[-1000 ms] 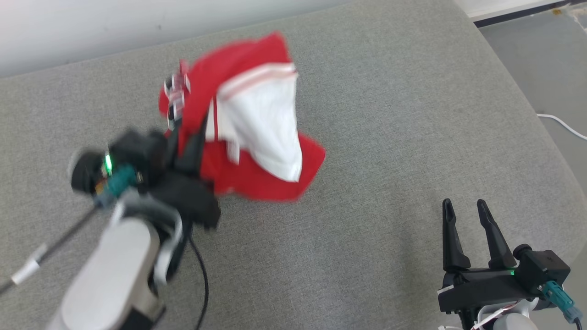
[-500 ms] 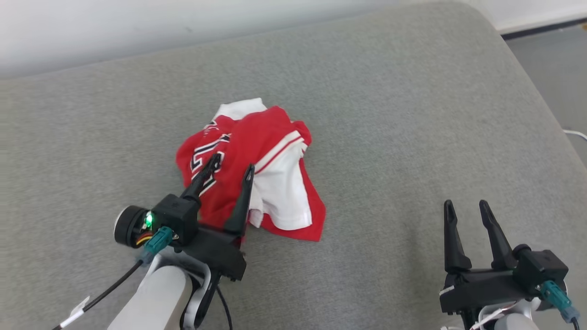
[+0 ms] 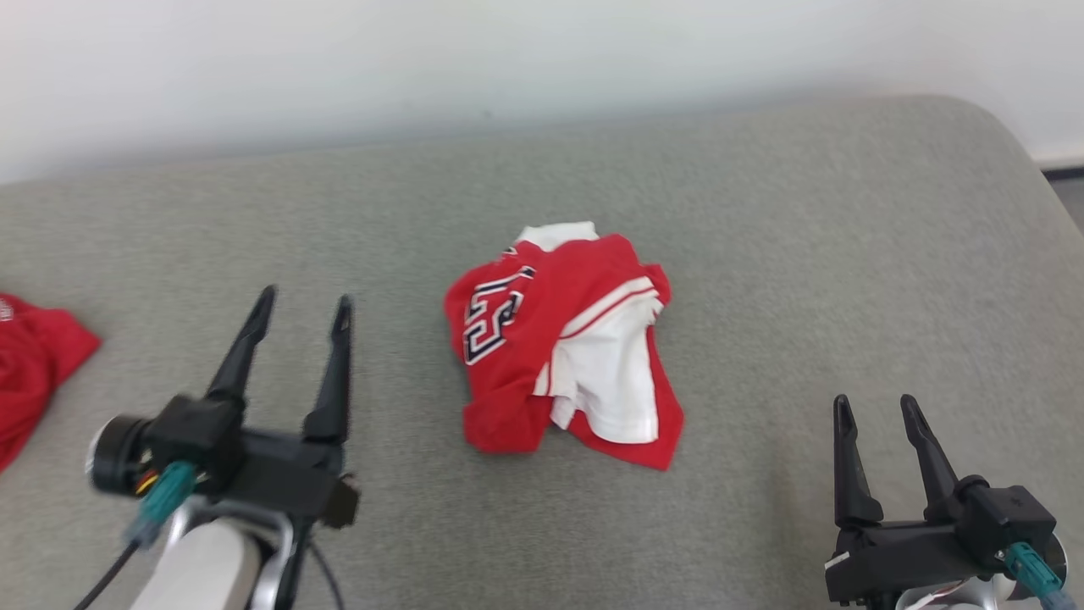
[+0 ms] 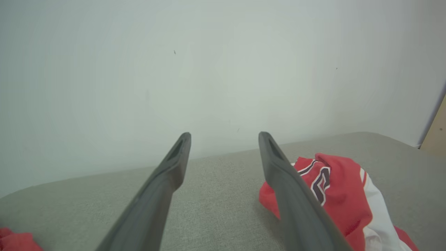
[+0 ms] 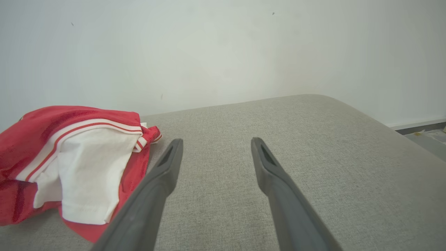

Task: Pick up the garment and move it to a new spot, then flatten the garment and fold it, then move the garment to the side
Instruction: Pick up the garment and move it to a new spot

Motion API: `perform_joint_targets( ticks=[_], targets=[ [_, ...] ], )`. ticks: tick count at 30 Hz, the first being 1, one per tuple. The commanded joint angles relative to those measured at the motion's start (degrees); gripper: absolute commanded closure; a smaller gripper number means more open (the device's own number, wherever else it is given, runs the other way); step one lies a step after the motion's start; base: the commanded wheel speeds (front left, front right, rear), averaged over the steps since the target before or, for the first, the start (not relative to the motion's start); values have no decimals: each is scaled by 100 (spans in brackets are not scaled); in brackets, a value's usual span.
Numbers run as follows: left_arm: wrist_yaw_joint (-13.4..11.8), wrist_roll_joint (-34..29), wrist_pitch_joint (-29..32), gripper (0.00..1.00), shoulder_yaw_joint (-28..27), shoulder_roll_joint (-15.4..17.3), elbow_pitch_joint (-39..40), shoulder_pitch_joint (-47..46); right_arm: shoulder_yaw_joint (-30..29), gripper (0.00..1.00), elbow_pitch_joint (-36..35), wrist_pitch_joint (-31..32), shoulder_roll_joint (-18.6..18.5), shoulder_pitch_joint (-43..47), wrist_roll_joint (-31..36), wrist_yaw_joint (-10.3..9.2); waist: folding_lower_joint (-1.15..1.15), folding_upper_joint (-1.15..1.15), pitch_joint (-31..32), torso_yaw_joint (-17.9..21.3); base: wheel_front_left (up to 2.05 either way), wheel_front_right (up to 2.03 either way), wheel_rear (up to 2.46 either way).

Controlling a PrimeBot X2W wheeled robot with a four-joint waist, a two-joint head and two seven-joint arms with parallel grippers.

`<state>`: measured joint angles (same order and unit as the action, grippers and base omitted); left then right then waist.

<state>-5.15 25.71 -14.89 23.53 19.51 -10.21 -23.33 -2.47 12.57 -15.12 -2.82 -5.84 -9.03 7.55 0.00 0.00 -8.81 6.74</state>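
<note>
Now crumpled garment (image 3: 563,347) lies on cushion (image 3: 804,254), between pincers. Left pincer (image 3: 305,296), right pincer (image 3: 874,399) both spread, empty, clear of cloth. Flattening probably next: grip opposite hems, pull apart gently.

Black no. on red garment (image 3: 563,343), too creased to read

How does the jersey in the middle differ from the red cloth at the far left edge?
The jersey lies whole in view, bunched up; the red cloth is cut off by the picture's edge and looks flatter. The jersey shows white panels and a dark number; the red cloth shows mostly red. Both rest on the grey cushion.
</note>
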Motion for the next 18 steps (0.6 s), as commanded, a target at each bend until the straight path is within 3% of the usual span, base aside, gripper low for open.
perform_joint_targets(
  ticks=[1, 9, 18],
  targets=[
    [-35, 1, -30, 0, -139, 90, 113, 249, 0, 0, 2, -5, -11, 89, 59, -12, 0, 0, 353, -384, 0, 0, 0],
    [-20, -106, -33, 0, -877, 261, 698, 1129, 77, 0, -7, -5, -11, 236, 80, -12, 0, 0, 587, -609, 0, 0, 0],
    [239, -393, -34, 0, -1687, 82, 1164, 2258, 95, 0, 9, -5, -11, 375, 143, -12, 0, 0, 771, -742, 0, 0, 0]
  ],
)
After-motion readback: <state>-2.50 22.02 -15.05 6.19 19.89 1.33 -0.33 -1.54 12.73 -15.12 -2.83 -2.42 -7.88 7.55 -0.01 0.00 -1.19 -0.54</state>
